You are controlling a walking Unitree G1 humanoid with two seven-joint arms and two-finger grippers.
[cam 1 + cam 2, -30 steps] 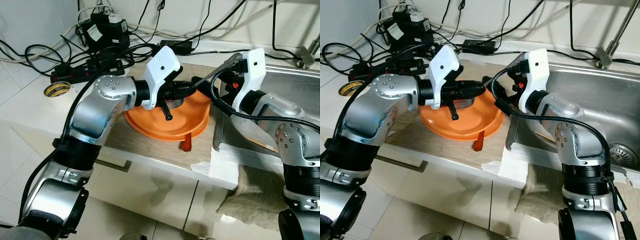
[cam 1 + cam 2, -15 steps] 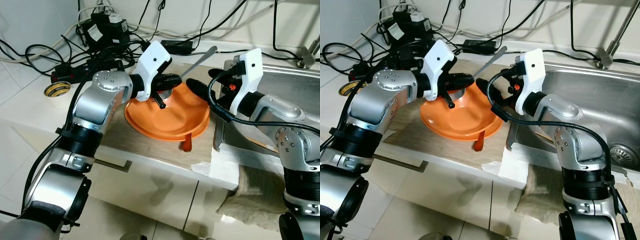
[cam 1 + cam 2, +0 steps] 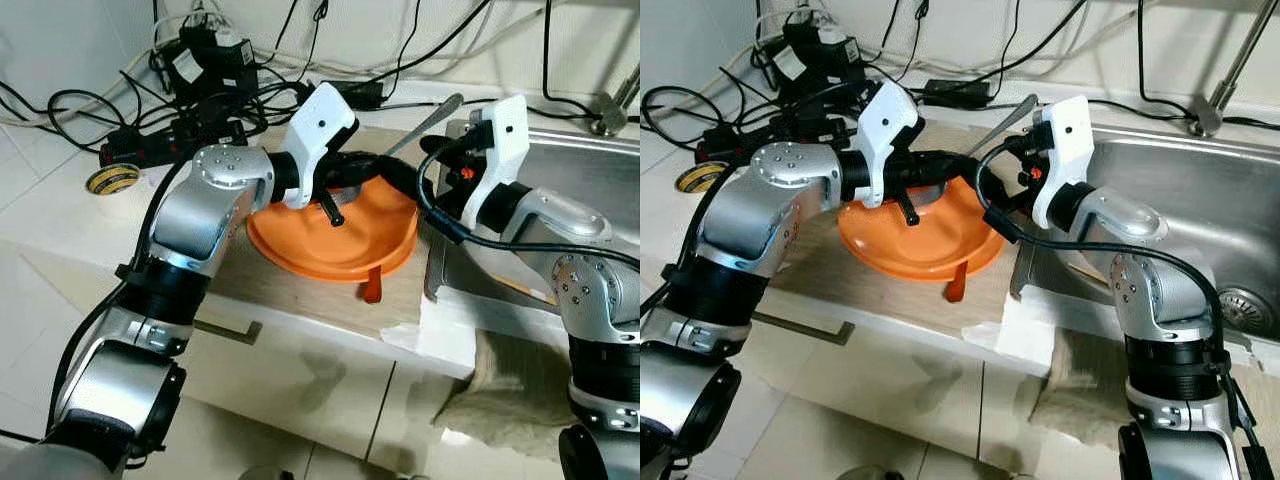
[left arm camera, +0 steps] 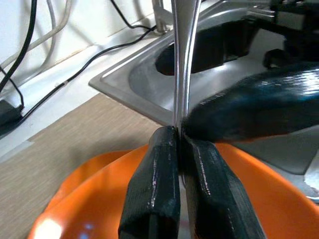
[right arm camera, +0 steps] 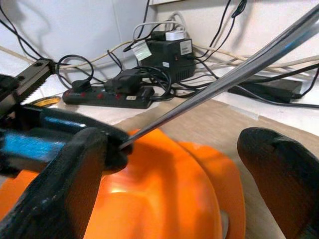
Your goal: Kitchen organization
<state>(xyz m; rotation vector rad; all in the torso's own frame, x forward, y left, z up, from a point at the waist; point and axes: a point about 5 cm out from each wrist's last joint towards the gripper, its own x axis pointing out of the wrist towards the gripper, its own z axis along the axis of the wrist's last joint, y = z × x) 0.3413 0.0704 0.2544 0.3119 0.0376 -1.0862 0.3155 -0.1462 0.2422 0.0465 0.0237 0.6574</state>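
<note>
We see an orange bowl (image 3: 330, 240), a shiny silver fork handle (image 3: 425, 125), black cables (image 3: 200, 100) and yellow tape (image 3: 113, 179).

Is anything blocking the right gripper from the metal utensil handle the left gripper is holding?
Nothing visible: the left gripper pinches the metal utensil handle above the orange bowl, and the right gripper's open fingers are near it.

One orange bowl (image 3: 330, 240), perhaps one utensil (image 3: 425, 125).

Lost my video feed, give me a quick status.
Left pincer shut on metal utensil handle above orange bowl. Right pincer open beside it, not yet around the handle. Cables behind, none in the way.
</note>
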